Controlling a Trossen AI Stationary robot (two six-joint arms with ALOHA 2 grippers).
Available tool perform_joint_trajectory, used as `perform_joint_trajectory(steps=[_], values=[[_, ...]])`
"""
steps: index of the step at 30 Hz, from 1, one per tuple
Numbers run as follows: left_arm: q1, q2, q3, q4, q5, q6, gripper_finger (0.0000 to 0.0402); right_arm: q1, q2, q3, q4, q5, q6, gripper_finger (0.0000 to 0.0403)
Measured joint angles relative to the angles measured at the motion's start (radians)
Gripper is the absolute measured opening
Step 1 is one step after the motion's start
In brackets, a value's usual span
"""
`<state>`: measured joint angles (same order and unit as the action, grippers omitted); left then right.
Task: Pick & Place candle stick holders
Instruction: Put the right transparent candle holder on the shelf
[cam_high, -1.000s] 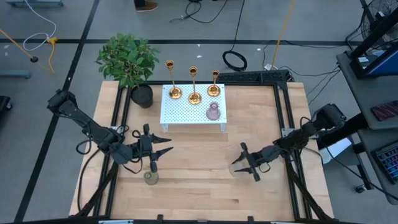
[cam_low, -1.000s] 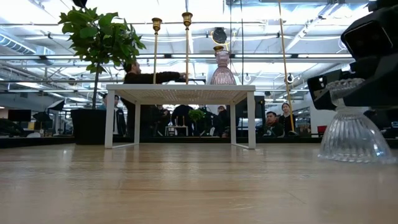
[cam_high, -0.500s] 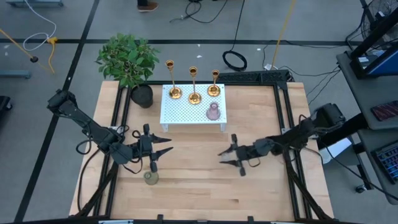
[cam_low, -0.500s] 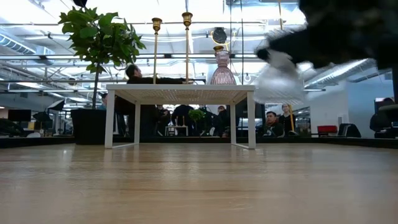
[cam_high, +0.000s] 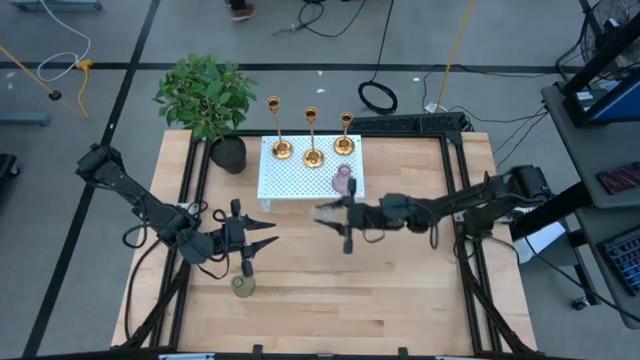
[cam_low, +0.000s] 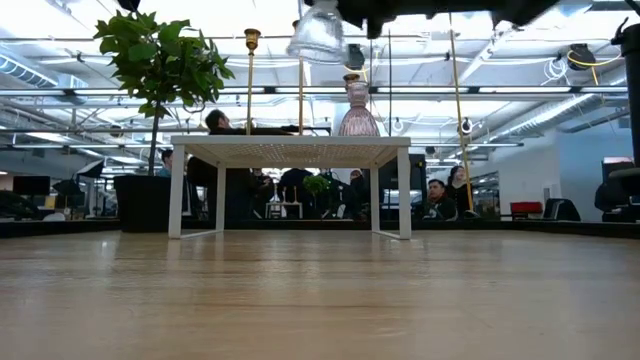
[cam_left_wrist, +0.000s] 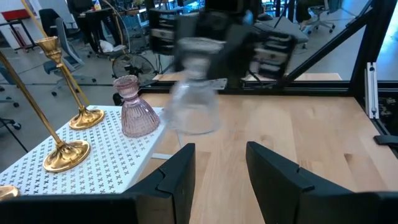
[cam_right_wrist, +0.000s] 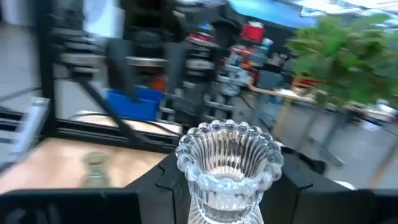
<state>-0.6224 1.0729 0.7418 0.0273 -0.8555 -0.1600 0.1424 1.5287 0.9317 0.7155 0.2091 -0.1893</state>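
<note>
My right gripper (cam_high: 335, 222) is shut on the clear ribbed glass holder (cam_right_wrist: 229, 163), in the air just in front of the white perforated stand (cam_high: 300, 183). The low view shows the holder (cam_low: 318, 35) high above the table. Three gold candlesticks (cam_high: 311, 150) and the pink holder (cam_high: 343, 180) stand on the stand by their bases. The olive-green holder (cam_high: 243, 286) stands on the table near the front left. My left gripper (cam_high: 266, 236) hangs open and empty just beyond the olive-green holder, and its own view (cam_left_wrist: 221, 168) shows it pointing across the bare wood, with the stand off to the left. My right gripper pinches the clear holder's narrow neck (cam_right_wrist: 222, 198), just under its scalloped rim, between its two fingers (cam_right_wrist: 163, 183). The fingers come about level from the table's right side. The holder is upright, wide base down, lifted clear of the table.
A dark pot with a leafy plant (cam_high: 228, 152) stands at the stand's left. Black frame rails (cam_high: 455, 170) run along the table's sides. People sit in the room beyond the table (cam_low: 435, 195). Bare wood lies in front of the stand (cam_high: 330, 280).
My right gripper has lifted the clear holder off the table at the right. It has carried it up and toward the table's left and far side, to the front of the white stand. The holder has stayed upright.
</note>
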Motion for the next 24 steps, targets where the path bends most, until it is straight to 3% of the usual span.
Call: perform_joint_trajectory(steps=[16,24], values=[[0.000,0.000,0.000,0.007,-0.006,0.012,0.0150,-0.151,0.185,0.165,-0.018,0.004,0.071,0.0130],[0.000,0.000,0.000,0.008,-0.008,0.034,0.0150,-0.183,0.204,0.174,-0.008,0.106,0.055,0.0130]])
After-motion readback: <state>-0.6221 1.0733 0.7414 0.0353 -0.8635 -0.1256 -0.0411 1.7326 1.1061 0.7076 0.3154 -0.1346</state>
